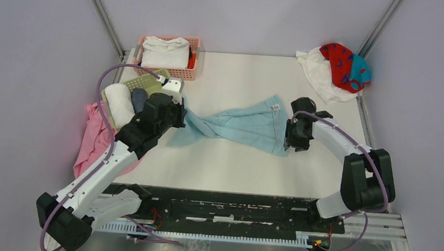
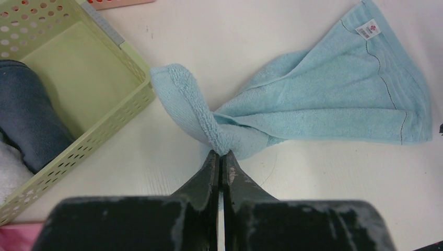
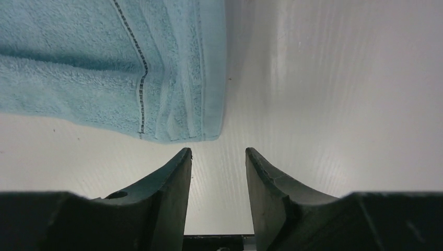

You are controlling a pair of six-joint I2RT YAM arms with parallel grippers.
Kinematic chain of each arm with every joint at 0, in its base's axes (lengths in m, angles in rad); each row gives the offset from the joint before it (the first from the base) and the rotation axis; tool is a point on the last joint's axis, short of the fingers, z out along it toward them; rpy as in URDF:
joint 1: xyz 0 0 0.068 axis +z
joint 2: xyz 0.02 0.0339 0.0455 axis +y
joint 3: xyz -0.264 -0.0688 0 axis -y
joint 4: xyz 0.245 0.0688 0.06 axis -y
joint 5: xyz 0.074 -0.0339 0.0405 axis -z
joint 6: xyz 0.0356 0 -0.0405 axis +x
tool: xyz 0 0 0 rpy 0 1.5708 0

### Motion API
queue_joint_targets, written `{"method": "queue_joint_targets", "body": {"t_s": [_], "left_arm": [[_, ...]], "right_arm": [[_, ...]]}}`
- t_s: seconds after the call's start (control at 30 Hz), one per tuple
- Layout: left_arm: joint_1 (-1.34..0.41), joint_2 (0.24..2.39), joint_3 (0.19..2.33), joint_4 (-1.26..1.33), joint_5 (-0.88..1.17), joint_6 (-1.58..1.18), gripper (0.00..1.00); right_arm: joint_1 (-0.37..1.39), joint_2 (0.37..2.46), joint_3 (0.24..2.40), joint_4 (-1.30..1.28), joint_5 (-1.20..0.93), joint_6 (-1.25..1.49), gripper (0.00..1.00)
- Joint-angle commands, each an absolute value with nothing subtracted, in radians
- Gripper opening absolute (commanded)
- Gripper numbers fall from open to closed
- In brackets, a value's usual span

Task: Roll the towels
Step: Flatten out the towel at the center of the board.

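**Top external view: blue towel at the spreading stage, no roll begun**

Light blue towel [image 1: 240,125] is seen lying twisted across the middle of the table [image 1: 234,168], drawn out between the two arms. Its left corner is bunched, and it appears pinched in the left gripper [image 2: 221,156], whose jaws are pressed together on the terry fold. That corner sits near the green basket [image 2: 78,73]. Right gripper [image 3: 218,157] is parted and nothing is held in it. The towel's hemmed right corner lies flat on the table just ahead of that gripper, not touching it. White towel [image 1: 318,73] and red towel [image 1: 345,64] are heaped together at the far right corner.

Step judged: straightening the blue towel ahead of rolling. The next move is judged to call for the right-hand corner to be taken or pinned. The twist would then be pulled out and one edge laid straight before any rolling is tried.
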State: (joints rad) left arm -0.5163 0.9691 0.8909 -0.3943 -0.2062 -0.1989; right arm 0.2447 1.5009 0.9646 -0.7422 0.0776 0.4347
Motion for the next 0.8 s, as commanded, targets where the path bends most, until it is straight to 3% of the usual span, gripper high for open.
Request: {"method": "queue_joint_targets", "body": {"t_s": [0.0,0.53,0.67,0.77], "left_arm": [[-0.511,0.940,0.887,-0.326,-0.189,-0.142,0.03],[-0.512,0.924,0.873,-0.329,-0.185,-0.149,0.03],[-0.511,0.928,0.874,-0.333,-0.195,-0.151,0.03],[-0.511,0.932,0.875,-0.334,-0.201,-0.153,0.03]], "right_arm": [[0.274,1.494,0.943,-0.652,0.048,0.484,0.51],[0.295,1.623,0.870,-0.586,0.056,0.513,0.48],[0.295,1.640,0.843,-0.572,0.042,0.530,0.41],[0.293,1.635,0.839,-0.573,0.057,0.529,0.26]]}}
